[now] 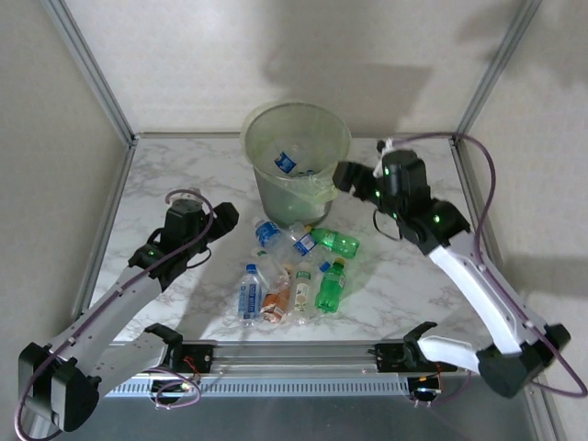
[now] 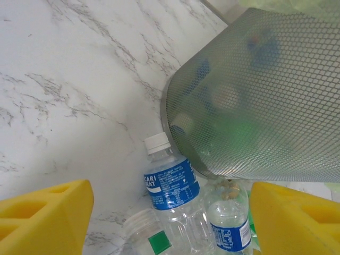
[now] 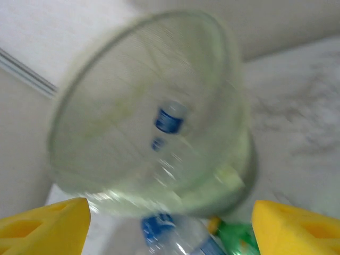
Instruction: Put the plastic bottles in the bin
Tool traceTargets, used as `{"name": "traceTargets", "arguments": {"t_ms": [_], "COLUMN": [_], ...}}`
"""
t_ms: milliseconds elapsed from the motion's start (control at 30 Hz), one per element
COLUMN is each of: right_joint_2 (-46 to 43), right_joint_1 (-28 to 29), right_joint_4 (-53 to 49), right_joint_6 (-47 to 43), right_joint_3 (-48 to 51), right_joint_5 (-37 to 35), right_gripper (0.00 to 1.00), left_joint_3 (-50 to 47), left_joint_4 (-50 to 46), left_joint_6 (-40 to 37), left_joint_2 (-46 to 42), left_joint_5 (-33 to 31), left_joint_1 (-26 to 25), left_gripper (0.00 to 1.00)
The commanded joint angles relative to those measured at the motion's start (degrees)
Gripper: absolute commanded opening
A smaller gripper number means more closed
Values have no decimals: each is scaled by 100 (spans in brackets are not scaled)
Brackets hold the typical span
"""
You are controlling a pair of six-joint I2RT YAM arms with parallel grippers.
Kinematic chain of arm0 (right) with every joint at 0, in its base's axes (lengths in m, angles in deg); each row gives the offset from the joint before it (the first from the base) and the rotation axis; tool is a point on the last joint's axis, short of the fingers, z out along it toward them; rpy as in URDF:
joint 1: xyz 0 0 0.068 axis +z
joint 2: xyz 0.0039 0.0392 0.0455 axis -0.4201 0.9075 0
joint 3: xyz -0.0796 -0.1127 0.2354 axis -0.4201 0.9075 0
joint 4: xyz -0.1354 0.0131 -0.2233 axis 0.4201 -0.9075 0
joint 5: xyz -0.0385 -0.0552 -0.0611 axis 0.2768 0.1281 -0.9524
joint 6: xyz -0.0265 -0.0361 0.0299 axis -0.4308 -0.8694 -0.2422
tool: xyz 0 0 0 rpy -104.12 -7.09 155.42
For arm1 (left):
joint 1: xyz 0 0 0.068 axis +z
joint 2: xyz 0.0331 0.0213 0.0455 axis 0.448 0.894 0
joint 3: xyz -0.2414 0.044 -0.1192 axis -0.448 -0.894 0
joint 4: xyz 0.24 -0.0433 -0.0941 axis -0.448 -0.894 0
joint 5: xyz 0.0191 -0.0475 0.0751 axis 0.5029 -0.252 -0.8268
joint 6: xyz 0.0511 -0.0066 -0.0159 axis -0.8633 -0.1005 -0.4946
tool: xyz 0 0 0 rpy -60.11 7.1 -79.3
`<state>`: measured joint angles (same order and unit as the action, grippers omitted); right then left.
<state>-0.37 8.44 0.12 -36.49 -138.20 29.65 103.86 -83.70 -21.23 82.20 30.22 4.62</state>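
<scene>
Bottles (image 1: 249, 294), about seven, lie before one bin (image 1: 271, 193) holding another; left hand (image 1: 230, 222) and right hand (image 1: 345, 176) both spread, empty.

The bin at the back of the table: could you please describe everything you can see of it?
The bin is a round, open-topped wastebasket, pale green and see-through, tapering downward; the left wrist view shows a fine mesh pattern on its wall. It stands upright at the far middle of the marble table. At least one blue-labelled bottle lies inside. Loose bottles lie close to its foot, and the right gripper hangs close beside its right side.
</scene>
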Motion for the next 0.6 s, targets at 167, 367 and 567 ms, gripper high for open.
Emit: {"name": "traceTargets", "arguments": {"t_ms": [167, 367, 567], "right_joint_2": [-737, -417, 73], "right_joint_1": [313, 1157, 1666], "right_joint_4": [-644, -856, -1009], "right_joint_6": [1368, 2151, 2590], "right_joint_3": [1878, 2358, 2416], "right_joint_5": [-81, -248, -396], "right_gripper": [82, 87, 95], "left_joint_3": [-101, -124, -232], "left_joint_4": [413, 378, 497], "left_joint_6": [398, 422, 559], "left_joint_2": [10, -145, -340], "left_joint_5": [-1, 47, 102], "left_joint_1": [60, 55, 56], "left_gripper": [75, 75, 75]}}
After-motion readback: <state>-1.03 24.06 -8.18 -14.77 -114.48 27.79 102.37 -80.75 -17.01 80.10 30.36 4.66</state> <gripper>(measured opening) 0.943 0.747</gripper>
